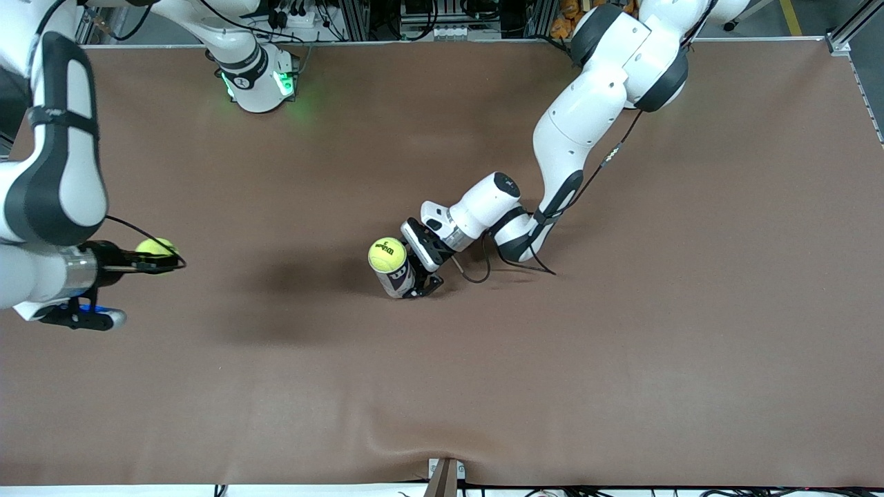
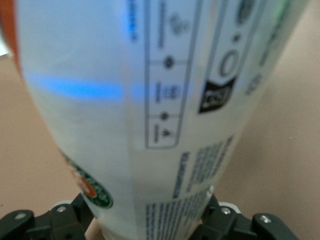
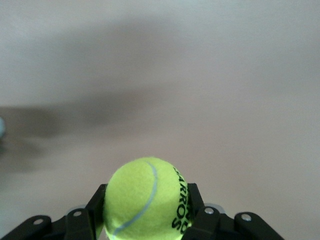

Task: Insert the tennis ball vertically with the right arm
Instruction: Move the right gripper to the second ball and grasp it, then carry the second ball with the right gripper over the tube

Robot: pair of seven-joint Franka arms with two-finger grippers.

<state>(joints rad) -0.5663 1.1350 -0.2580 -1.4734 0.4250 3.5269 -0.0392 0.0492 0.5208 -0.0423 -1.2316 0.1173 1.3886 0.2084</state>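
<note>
While the left claw (image 1: pixel 413 279) grips the upright can (image 1: pixel 395 276), the right claw (image 3: pixel 145 220) pinches a tennis ball (image 3: pixel 146 200) between its fingers.

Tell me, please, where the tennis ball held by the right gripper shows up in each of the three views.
Front view: tennis ball in the right gripper, over the table's right-arm end.
Left wrist view: not in it; only the can held by the left gripper.
Right wrist view: ball between the fingers.
Shared landmark: brown table.

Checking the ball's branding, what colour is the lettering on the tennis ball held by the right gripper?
Black lettering on the yellow-green felt tennis ball, clearest in the right wrist view.
</note>
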